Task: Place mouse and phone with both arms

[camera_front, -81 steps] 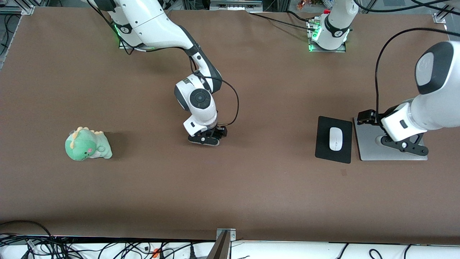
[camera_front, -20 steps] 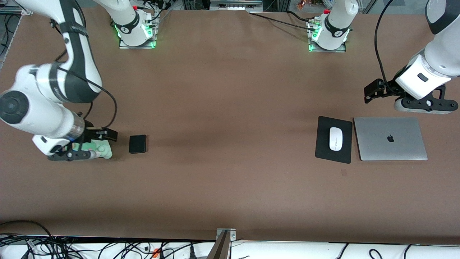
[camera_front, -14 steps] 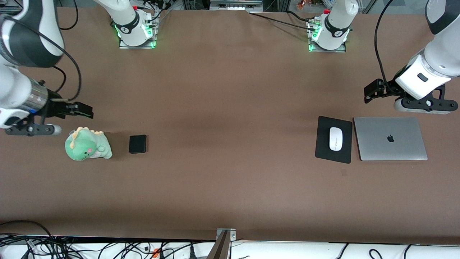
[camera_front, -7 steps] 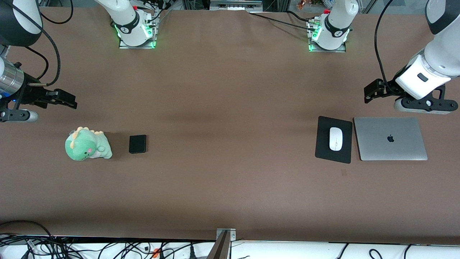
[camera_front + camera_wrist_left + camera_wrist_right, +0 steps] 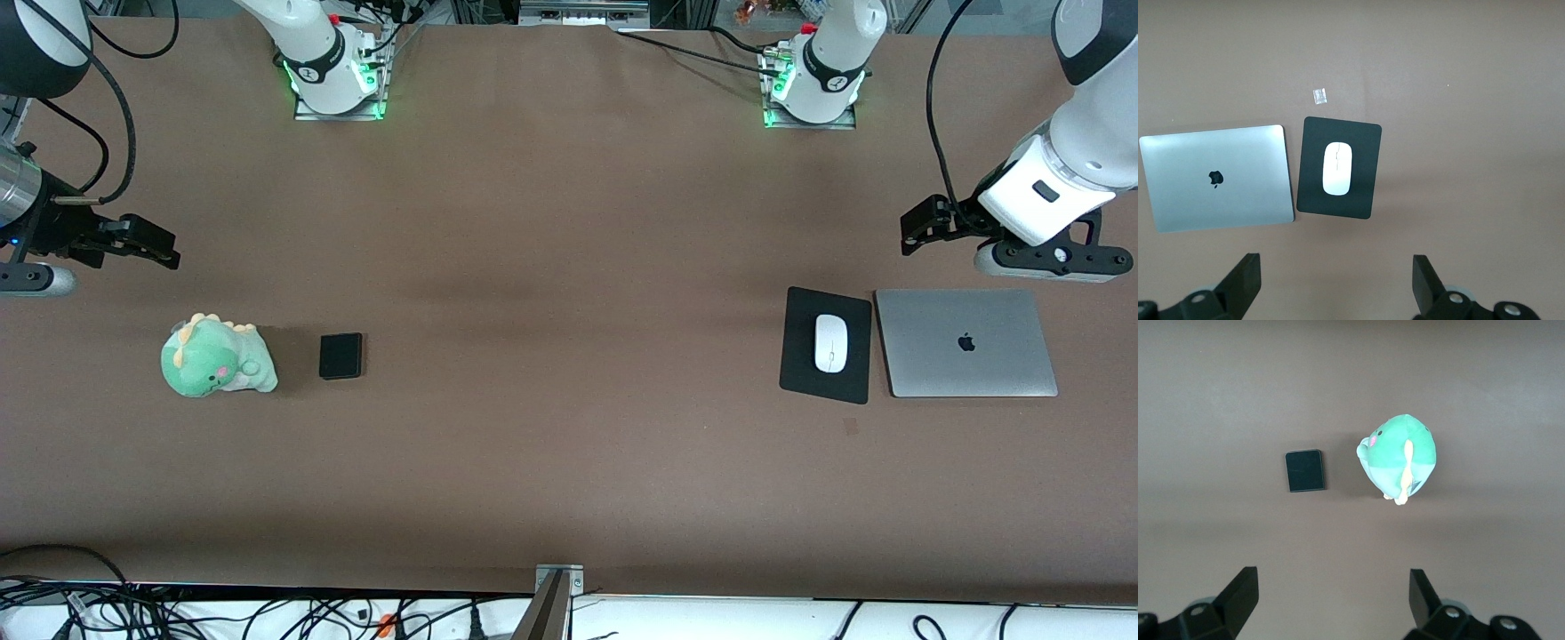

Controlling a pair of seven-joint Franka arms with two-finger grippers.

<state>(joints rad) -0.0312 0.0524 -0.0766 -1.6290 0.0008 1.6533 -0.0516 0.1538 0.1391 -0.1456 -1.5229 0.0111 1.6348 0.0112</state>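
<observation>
The white mouse [image 5: 829, 343] [image 5: 1337, 169] lies on a black mat [image 5: 800, 373] [image 5: 1365, 140] toward the left arm's end of the table. The black phone [image 5: 340, 356] [image 5: 1304, 470] lies flat on the table toward the right arm's end, beside a green plush dinosaur [image 5: 216, 357]. My left gripper [image 5: 1053, 262] [image 5: 1337, 287] hangs open and empty over bare table just off the laptop's edge. My right gripper [image 5: 31, 280] [image 5: 1331, 600] hangs open and empty over bare table at the table's end, apart from the plush and the phone.
A closed silver laptop [image 5: 966, 342] [image 5: 1215, 177] lies beside the mat. The plush dinosaur [image 5: 1401, 457] stands close to the phone. A small scrap of tape [image 5: 1319, 96] lies near the mat. Cables run along the table's front edge [image 5: 267, 613].
My right arm has drawn back from mid-table toward the table's end, slowing in the last half second. The mouse has not moved, but the phone and the left arm have.
</observation>
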